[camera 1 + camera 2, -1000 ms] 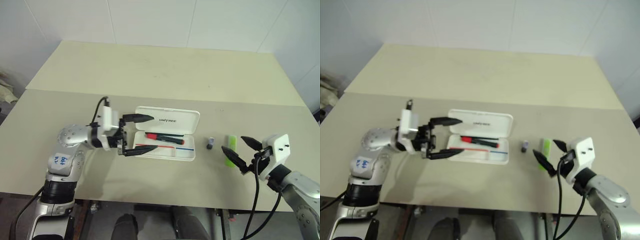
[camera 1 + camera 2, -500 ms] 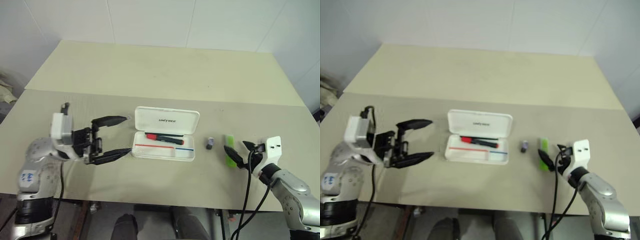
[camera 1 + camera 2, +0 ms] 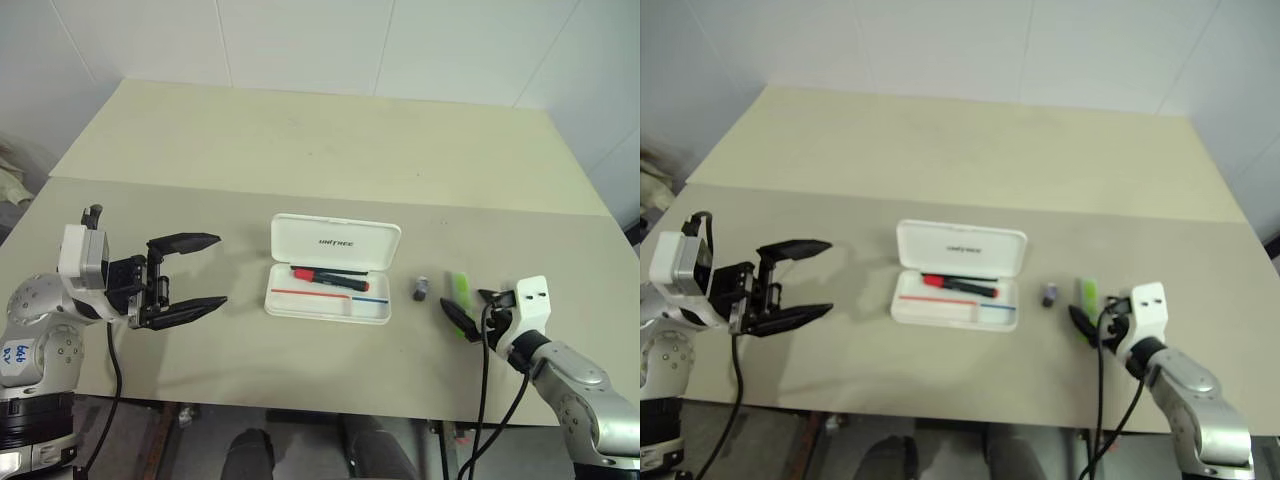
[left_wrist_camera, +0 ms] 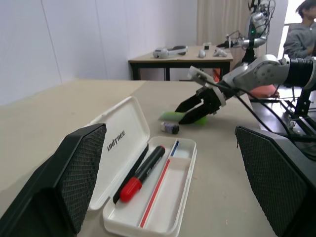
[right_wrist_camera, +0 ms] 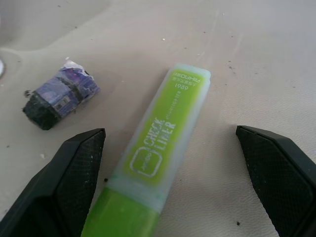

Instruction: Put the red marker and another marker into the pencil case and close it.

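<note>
The right claw (image 3: 462,312) is seen at the near right edge of the beige counter (image 3: 300,150), its fingers spread wide with nothing gripped. The lime-green highlighter (image 5: 153,163) lies flat on the counter between those fingers, untouched by either one. Just beside it a small dark purple-wrapped stub (image 3: 421,288) rests on the counter. The left claw (image 3: 186,273) is held at the near left, opened wide and empty, pointed toward the pencil case (image 3: 333,243) but well apart from it. The case sits open at the counter's middle, its lid raised at the far side. The red marker (image 3: 328,273) lies inside the tray, against the hinge side.
</note>
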Motion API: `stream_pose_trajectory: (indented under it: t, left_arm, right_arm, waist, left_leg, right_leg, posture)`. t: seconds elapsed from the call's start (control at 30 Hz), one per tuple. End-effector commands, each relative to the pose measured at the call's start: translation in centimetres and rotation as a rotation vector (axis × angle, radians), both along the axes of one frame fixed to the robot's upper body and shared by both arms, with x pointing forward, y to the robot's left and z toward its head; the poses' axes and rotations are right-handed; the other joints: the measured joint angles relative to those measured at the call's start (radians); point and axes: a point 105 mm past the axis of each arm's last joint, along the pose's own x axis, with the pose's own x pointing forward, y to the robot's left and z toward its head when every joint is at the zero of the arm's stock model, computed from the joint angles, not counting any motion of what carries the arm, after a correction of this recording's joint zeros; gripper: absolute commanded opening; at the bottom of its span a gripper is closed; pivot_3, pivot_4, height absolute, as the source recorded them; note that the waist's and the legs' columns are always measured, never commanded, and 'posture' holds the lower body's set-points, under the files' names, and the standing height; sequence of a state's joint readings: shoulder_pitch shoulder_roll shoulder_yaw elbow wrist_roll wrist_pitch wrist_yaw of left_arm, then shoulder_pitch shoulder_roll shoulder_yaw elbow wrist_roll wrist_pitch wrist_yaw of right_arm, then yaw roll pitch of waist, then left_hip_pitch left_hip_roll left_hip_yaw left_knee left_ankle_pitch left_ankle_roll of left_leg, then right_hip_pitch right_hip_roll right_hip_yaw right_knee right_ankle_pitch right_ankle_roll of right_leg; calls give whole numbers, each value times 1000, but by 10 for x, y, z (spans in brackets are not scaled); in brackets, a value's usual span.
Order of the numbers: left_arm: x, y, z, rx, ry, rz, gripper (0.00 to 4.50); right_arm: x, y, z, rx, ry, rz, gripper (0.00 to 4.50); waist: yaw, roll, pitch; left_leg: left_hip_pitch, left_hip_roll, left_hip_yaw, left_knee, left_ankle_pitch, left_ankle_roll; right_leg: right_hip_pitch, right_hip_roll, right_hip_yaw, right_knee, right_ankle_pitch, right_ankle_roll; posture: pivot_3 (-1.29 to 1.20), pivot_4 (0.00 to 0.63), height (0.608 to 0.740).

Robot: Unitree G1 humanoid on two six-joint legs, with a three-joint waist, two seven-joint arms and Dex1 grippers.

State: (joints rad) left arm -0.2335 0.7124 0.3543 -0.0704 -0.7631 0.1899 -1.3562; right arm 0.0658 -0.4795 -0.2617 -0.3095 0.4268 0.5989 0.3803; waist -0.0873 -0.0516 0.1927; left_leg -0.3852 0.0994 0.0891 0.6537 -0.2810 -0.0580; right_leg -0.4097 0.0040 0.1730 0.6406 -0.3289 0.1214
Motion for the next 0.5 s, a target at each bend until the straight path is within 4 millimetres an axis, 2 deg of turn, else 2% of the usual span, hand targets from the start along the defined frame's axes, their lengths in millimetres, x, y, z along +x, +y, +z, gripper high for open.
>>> stream_pose_trajectory:
  t: [0.03, 0.17, 0.3, 0.43, 0.5]
  left_arm:
    - [-4, 3, 9, -24, -36, -11, 4500]
    - [-4, 4, 11, -29, -35, -12, 4500]
    - [-5, 5, 11, -31, -33, -9, 4500]
    - [-5, 5, 11, -38, -34, -12, 4500]
    - [-5, 4, 11, -47, -34, -17, 4500]
  right_arm:
    - [-7, -13, -31, -37, 138, -89, 3851]
    - [-8, -13, -33, -41, 151, -103, 2550]
    - [-6, -14, -28, -48, 126, -93, 1182]
    - [0, -18, -11, -74, 72, -92, 1122]
    - [6, -22, 7, -99, 17, -78, 1122]
  waist:
    - [0, -3, -2]
    - [1, -11, -8]
    - [3, -15, -11]
    - [3, -15, -11]
    - [3, -14, -10]
  left_leg:
    - [0, 0, 0, 0, 0, 0]
    - [0, 0, 0, -1, 0, 0]
    - [0, -1, 0, -1, 0, 0]
    - [0, -2, 1, -2, 0, 0]
    - [0, -3, 1, -2, 0, 0]
  right_leg:
    - [0, 0, 0, 0, 0, 0]
    - [1, 0, 0, -2, -1, -3]
    - [2, -2, 0, -5, -2, -6]
    - [2, -4, -1, -6, -2, -6]
    - [2, -5, -1, -6, -2, -6]
  posture:
    - [0, 150, 740]
    - [0, 150, 740]
    - [0, 150, 740]
    - [0, 150, 740]
    - [0, 150, 740]
